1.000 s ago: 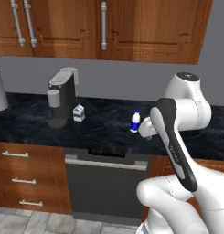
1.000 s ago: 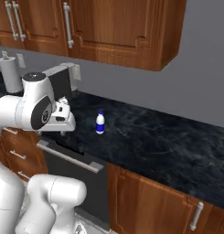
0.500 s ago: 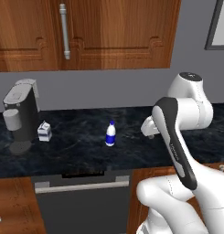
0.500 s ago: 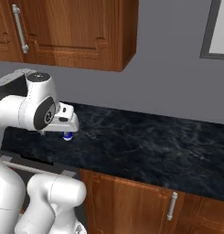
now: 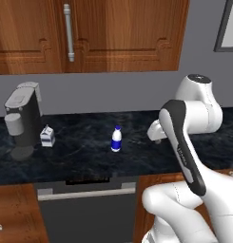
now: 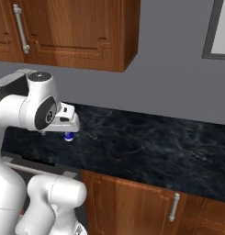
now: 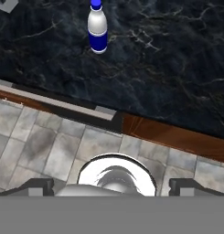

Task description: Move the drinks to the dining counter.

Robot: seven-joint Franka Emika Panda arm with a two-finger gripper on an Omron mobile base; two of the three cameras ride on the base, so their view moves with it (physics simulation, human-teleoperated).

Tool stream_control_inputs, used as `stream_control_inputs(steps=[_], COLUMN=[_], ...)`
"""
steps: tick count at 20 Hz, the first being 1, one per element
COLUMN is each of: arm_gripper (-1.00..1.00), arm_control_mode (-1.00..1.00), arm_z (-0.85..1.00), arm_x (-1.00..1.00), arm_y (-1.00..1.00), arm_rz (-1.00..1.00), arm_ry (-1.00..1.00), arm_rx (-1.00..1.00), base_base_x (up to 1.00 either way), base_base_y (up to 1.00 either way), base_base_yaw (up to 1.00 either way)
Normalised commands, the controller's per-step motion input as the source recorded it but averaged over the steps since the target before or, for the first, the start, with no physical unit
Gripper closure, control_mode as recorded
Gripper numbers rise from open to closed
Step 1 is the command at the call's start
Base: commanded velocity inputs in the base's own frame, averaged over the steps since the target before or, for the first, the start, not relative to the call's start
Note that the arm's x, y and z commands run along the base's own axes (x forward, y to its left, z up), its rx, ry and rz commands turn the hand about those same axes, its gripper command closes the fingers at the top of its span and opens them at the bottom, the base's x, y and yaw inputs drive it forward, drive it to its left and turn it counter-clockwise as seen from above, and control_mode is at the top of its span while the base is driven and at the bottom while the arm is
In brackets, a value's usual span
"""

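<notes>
Left base view: a small white bottle [image 5: 116, 139] is seen upright on the black countertop [image 5: 89, 159], a gabled carton [image 5: 47, 136] beside the coffee machine [image 5: 23, 118]. The pincer [image 7: 111, 186] is held wide and empty, well short of the bottle, probably ahead of a reach.

Legible markings: none.
On the small white bottle [image 5: 116, 139], a plain blue label band is seen; on the gabled carton [image 5: 47, 136], blue patches too small to be read.
</notes>
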Motion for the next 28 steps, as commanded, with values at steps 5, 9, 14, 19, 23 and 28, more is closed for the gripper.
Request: stream_control_inputs(steps=[5,9,14,19,23,28], arm_gripper=[-1.00,-1.00,-1.00,-1.00,-1.00,-1.00], arm_control_mode=[1.00,1.00,1.00,1.00,1.00,1.00], arm_z=[0.00,0.00,0.00,0.00,0.00,0.00], arm_x=[0.00,0.00,0.00,0.00,0.00,0.00], arm_y=[0.00,0.00,0.00,0.00,0.00,0.00], arm_rz=[0.00,0.00,0.00,0.00,0.00,0.00], arm_ry=[0.00,0.00,0.00,0.00,0.00,0.00], arm_rx=[0.00,0.00,0.00,0.00,0.00,0.00], base_base_x=[0.01,0.15,0.41,0.49,0.17,0.00], base_base_y=[0.52,0.57,0.37,0.21,0.21,0.12], base_base_yaw=[-0.38,-0.43,-0.18,0.02,0.08,0.04])
